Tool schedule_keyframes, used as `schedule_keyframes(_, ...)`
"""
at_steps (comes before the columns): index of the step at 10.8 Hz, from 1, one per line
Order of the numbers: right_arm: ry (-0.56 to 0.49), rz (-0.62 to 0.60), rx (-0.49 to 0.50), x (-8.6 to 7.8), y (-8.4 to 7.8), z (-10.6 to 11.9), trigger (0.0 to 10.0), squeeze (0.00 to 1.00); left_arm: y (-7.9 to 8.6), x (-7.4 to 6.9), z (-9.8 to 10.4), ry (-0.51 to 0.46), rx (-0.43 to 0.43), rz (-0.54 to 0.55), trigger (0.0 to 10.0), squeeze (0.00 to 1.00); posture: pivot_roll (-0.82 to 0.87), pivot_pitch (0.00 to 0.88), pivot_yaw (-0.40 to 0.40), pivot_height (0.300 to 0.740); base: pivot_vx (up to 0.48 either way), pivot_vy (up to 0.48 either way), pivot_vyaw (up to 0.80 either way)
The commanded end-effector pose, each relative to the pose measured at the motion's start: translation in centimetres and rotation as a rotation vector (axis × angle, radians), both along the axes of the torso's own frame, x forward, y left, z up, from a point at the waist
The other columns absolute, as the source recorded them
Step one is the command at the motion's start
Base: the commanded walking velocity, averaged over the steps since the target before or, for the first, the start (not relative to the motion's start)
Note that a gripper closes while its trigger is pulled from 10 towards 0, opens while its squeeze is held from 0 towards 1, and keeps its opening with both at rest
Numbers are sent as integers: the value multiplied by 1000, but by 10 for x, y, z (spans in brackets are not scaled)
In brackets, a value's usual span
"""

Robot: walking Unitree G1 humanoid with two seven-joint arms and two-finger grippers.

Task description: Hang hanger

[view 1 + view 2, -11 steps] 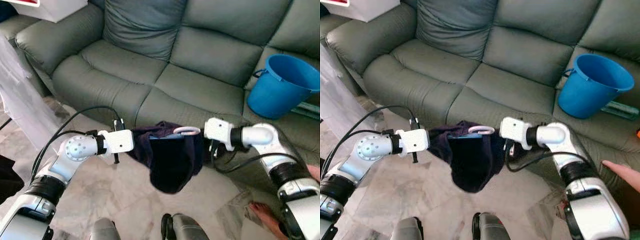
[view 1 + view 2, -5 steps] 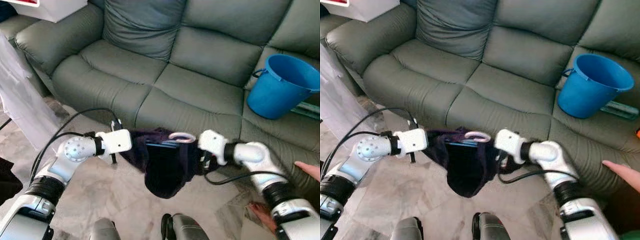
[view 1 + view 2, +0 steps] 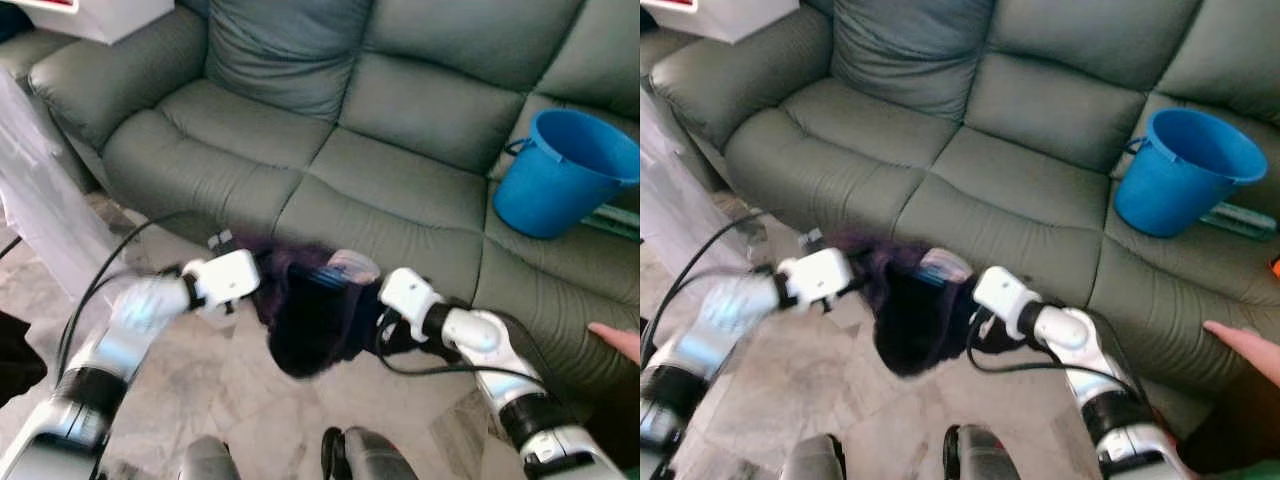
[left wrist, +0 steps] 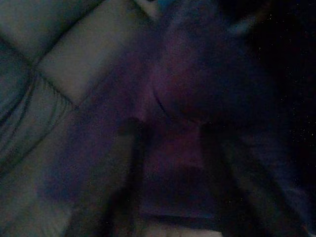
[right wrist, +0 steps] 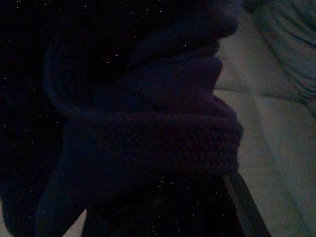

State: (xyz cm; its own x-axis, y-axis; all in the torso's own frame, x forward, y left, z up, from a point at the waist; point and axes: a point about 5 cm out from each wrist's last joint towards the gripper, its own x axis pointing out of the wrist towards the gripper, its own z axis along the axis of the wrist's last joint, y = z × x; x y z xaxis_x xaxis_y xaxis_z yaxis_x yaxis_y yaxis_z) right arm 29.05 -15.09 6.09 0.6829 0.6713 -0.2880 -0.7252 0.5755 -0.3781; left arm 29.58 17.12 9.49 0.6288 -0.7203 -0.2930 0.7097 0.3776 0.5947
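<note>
Hanger [image 3: 352,266] with a dark garment [image 3: 315,320] held up between our two arms, in front of the sofa [image 3: 330,150].

We see only the pale hook and a blue part of the hanger, blurred, at the top of the dark navy cloth; the rest is covered by the garment, which hangs down in a bundle over the marble floor [image 3: 200,400]. Our left claw [image 3: 262,283] reaches into the cloth from the left side and our right claw [image 3: 372,318] from the right side, but the fabric hides the fingers, so we cannot tell how far each one is open or what it grips. Both wrist views are very dark and show folds of the same cloth close up. A blue bucket [image 3: 560,170] stands on the sofa seat at the right. A person's fingers [image 3: 617,341] are at the right edge.
</note>
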Motion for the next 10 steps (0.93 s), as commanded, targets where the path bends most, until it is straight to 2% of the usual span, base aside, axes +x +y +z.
schedule_keyframes(1, -48, -93, 27, 3, -6, 7, 0, 0, 4, -3, 3, -29, -33, 31, 10000, 1000, -66, 110, -87, 740, 0, 0, 0)
schedule_keyframes(2, -47, -178, 56, 3, -9, 6, 0, 0, 6, -5, 3, -54, -71, 77, 10000, 1000, -66, 108, -89, 740, 0, 0, 0)
schedule_keyframes(3, -36, -309, 121, 5, -12, 5, 0, 0, 8, -5, 5, -69, -145, 159, 10000, 1000, -64, 106, -87, 740, 0, 0, 0)
schedule_keyframes(4, -27, -439, 202, 3, -12, 4, 0, 0, 15, -6, 6, -111, -240, 327, 10000, 1000, -62, 101, -76, 740, 0, 0, 0)
schedule_keyframes(6, -24, -503, 312, -4, -4, 4, 0, 0, 26, -12, -1, -132, -347, 581, 10000, 1000, -52, 98, -66, 740, 0, 0, 0)
schedule_keyframes(7, -40, -517, 395, -10, 4, 9, 0, 0, 34, -17, -1, -86, -459, 732, 10000, 620, -44, 93, -68, 740, 0, 0, 0)
schedule_keyframes(8, -55, -513, 412, -13, 8, 14, 4902, 0, 32, -20, -1, -60, -494, 757, 10000, 0, -46, 94, -72, 740, 0, 0, 0)
schedule_keyframes(9, -59, -488, 450, -14, 15, 21, 10000, 0, 28, -22, 0, -50, -493, 755, 10000, 0, -50, 99, -74, 740, 0, 0, 0)
schedule_keyframes(10, -96, -476, 445, -13, 17, 28, 10000, 0, 25, -21, 3, -55, -508, 765, 10000, 0, -53, 102, -71, 740, 0, 0, 794)
